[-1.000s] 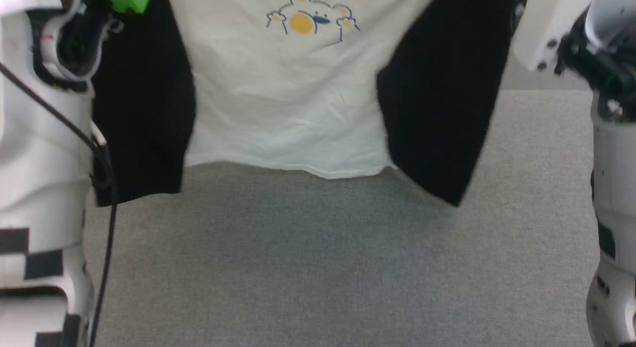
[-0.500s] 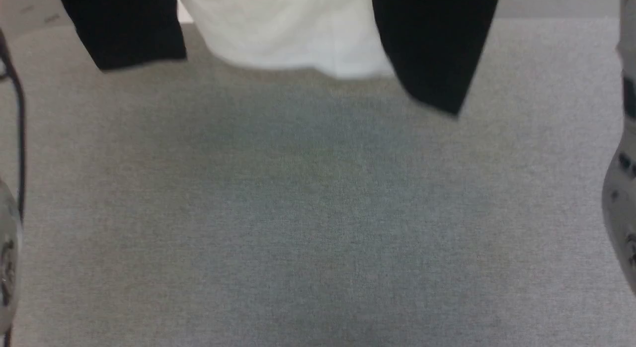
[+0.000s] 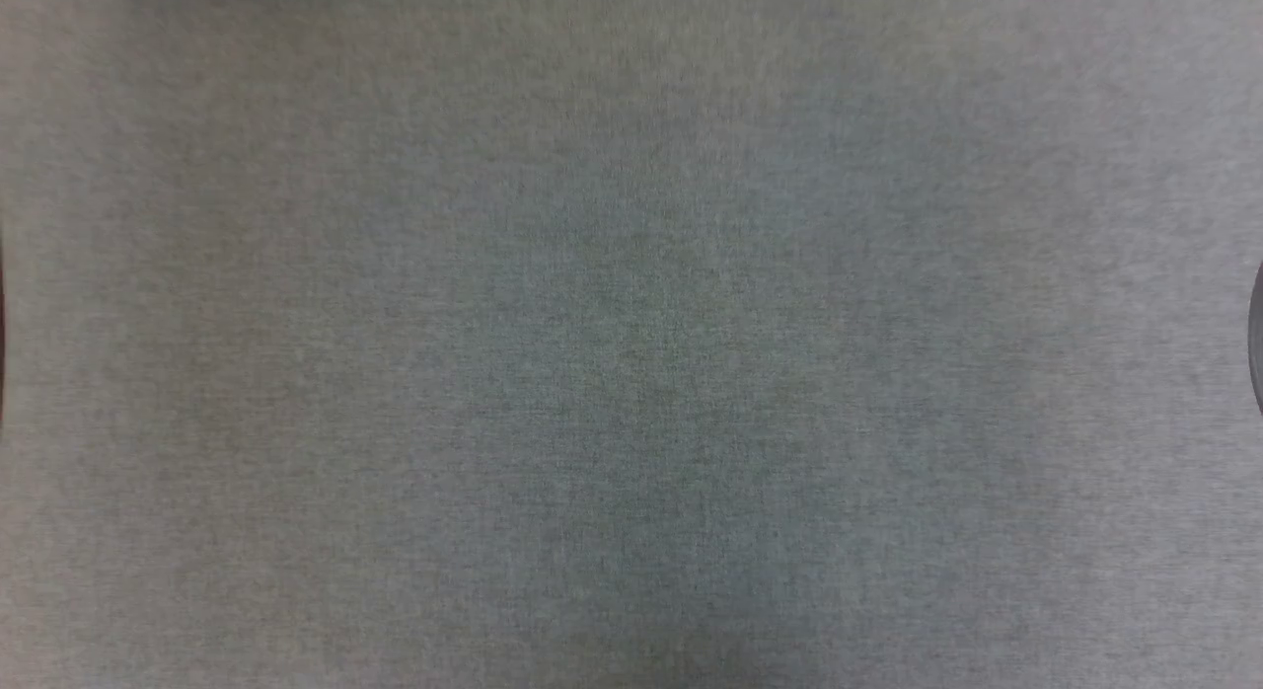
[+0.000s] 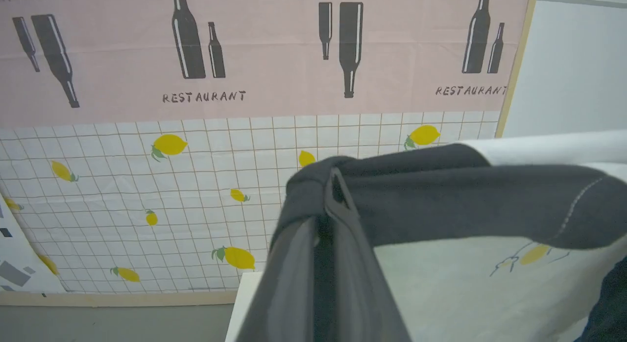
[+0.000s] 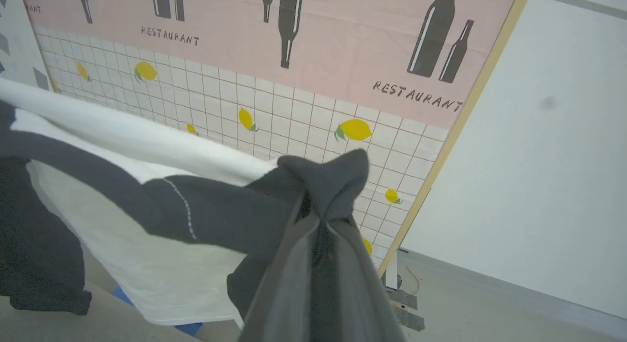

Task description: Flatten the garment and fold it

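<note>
Apparently, the garment point(image 4: 465, 200) hangs stretched between the left gripper point(image 4: 335, 205), from which it runs toward 3 o'clock, and the right gripper point(image 5: 316, 217), both pinched shut on its black cloth, so laying it flat and folding are not yet done.

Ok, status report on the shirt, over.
Left claw shut on shirt. Right claw shut on shirt. Shirt held up, stretched between them. No obstruction seen.
</note>
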`<state>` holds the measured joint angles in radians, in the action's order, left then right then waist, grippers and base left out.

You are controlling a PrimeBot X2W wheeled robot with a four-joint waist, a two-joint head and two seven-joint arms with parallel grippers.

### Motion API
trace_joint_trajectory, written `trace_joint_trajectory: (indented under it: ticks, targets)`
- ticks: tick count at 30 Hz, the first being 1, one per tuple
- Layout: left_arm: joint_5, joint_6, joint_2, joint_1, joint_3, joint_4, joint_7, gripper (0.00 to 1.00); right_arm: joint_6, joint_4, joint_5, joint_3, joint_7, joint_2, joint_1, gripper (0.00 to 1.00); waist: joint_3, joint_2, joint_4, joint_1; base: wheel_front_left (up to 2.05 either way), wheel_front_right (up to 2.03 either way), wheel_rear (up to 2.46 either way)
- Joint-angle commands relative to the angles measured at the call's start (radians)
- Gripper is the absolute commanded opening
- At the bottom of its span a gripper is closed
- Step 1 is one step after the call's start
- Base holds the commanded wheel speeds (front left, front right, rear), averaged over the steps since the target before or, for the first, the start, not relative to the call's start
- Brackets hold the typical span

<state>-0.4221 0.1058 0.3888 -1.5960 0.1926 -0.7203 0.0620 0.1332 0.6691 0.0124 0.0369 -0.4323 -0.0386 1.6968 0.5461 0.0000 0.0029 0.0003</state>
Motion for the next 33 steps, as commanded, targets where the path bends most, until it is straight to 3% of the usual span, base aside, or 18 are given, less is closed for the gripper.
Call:
trace_joint_trajectory:
  ticks: [1,9,16,26,33]
  targets:
    - [-0.011,0.002,0.008,-0.007,-0.001,-0.020,-0.012,0.00,-0.002,0.014,0.011,-0.002,0.014,-0.012,-0.001,0.00,0.057,0.0000,0.009,-0.0003,0.00,0.00,0.00]
    - [-0.076,0.021,-0.039,0.085,0.027,-0.116,-0.065,0.00,-0.002,0.067,0.102,0.075,0.077,-0.012,-0.112,0.00,0.045,0.0000,0.033,-0.0003,0.00,0.00,0.00]
    - [-0.136,0.024,-0.072,0.276,0.060,-0.144,-0.129,0.00,-0.002,0.034,0.203,0.112,0.153,-0.018,-0.349,0.00,-0.089,0.0000,0.060,-0.0003,0.00,0.00,0.00]
    - [-0.259,0.023,-0.111,0.755,0.078,-0.078,-0.168,0.00,-0.002,-0.183,0.403,0.106,0.182,-0.069,-0.918,0.00,-0.326,0.0000,0.102,-0.0003,0.00,0.00,0.00]
    - [-0.326,-0.037,-0.161,1.100,0.074,0.027,-0.127,0.00,-0.002,-0.343,0.451,0.068,0.139,-0.062,-1.311,0.00,-0.424,0.0000,0.102,-0.0003,0.00,0.00,0.00]
